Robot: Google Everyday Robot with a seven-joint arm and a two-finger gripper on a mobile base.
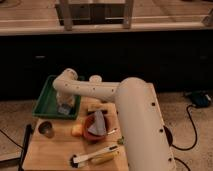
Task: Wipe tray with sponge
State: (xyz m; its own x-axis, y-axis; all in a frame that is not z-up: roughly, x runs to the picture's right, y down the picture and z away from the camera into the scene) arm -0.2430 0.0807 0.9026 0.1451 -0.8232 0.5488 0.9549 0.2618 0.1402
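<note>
Warm, yellowish indoor light falls from above, brightest on the white arm [135, 115], whose rounded upper surfaces look nearly washed out. The wooden tabletop [50, 150] is evenly lit and tinted orange. Behind it, the dark cabinet front [150, 55] lies in deep shadow with almost no detail. The whole view is soft and grainy, with edges smeared. The gripper [65, 106] hangs over the green tray [47, 97], shaded by the arm above it and blurred into the sponge [64, 110] below. Small objects on the tabletop cast only faint, short shadows.
</note>
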